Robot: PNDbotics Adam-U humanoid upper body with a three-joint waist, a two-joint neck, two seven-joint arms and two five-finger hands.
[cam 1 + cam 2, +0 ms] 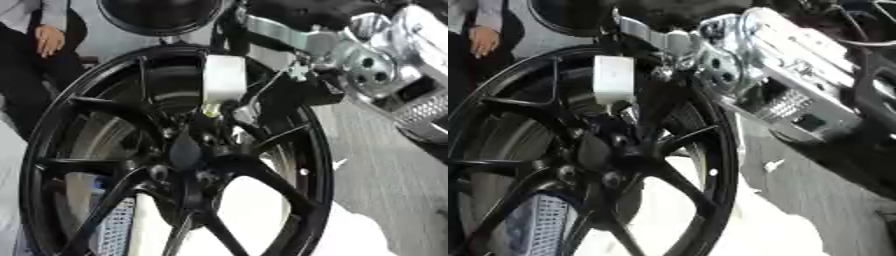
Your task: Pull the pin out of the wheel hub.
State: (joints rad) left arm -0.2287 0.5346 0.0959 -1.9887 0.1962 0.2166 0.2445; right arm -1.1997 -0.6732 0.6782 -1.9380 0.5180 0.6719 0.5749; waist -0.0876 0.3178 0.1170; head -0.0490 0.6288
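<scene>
Left eye view: right robot hand (229, 80), its grip hidden, reaches the pin (210, 111) above the wheel hub (185, 152); pulling straight along its axis should avoid jamming.

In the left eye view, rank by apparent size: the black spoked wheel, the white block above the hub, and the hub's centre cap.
1. Black spoked wheel, filling most of the view.
2. White rectangular block.
3. Dark oval centre cap, close to the block in apparent size, so this order is unsure; the block may also sit nearer the camera.
</scene>
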